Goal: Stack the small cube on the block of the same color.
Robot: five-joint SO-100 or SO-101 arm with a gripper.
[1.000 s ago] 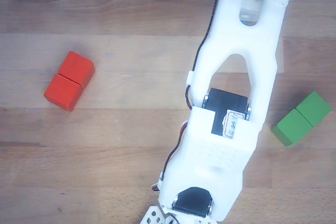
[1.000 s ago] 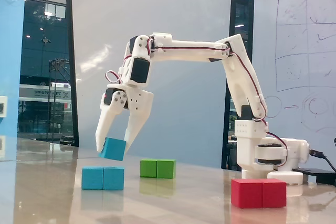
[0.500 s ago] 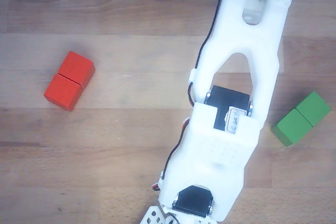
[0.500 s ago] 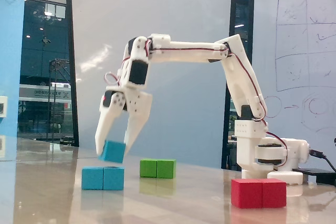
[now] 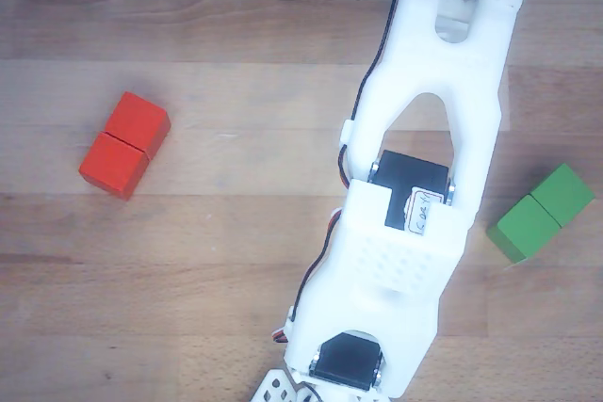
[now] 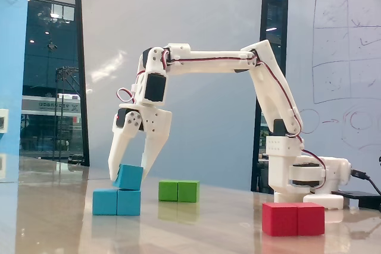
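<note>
Working on a glossy wooden table [image 6: 196, 218] beside a whiteboard [image 6: 345, 57], we are pinching the small cube [image 6: 130, 177] in our gripper [image 6: 128, 173] atop the block [image 6: 116, 202]; green block [image 6: 178, 191] behind, red block [image 6: 293, 219] nearer.

small cube [image 6: 130, 177] on block [image 6: 116, 202] | other blocks to its right in fixed view
</note>
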